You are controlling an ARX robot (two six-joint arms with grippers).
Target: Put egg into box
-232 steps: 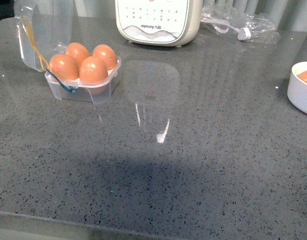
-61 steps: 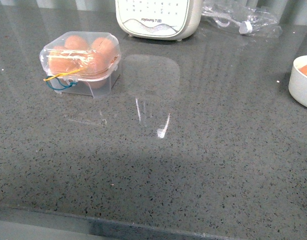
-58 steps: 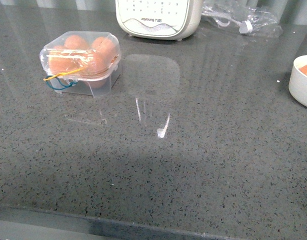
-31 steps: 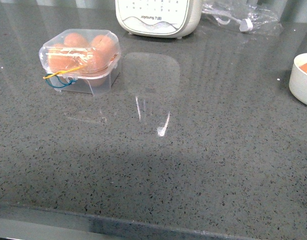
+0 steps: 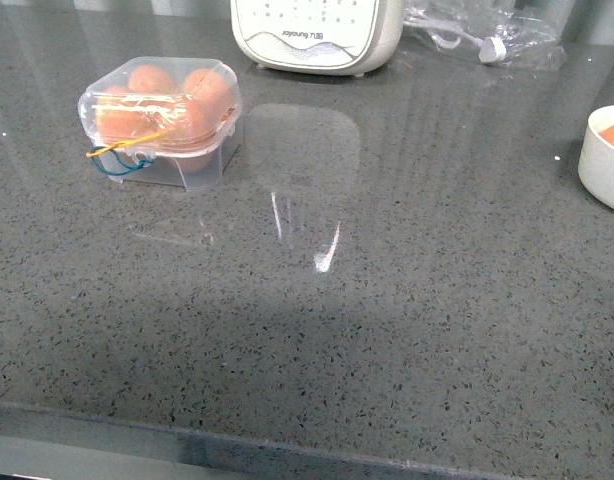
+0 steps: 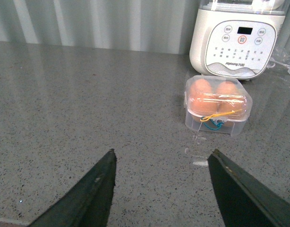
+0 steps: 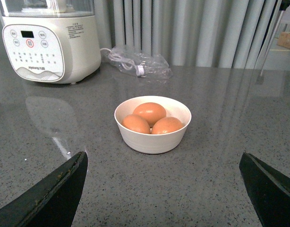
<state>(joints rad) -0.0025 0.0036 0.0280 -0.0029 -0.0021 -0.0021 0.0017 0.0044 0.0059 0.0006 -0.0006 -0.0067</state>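
Your small clear plastic four-cell egg box [image 5: 159,122] sits at about ten o'clock on the speckled grey stone table [image 5: 367,330] in the front view, lid down, yellow and blue bands across its near side, with orange-brown eggs [image 6: 208,92] filling what shows through the lid. Judging from that, the box looks full and shut, so no cell seems free for another egg.

Your left jaws [image 6: 161,189] stand wide apart and empty; the box lies ahead of them at about one o'clock, near but not touching, making the left arm the nearer one.

Your right jaws [image 7: 164,189] are also spread and empty, facing the round white bowl [image 7: 153,137] with three brown eggs at twelve o'clock, well apart from the box.

The cream kitchen appliance [image 5: 317,35] stands just behind the box.
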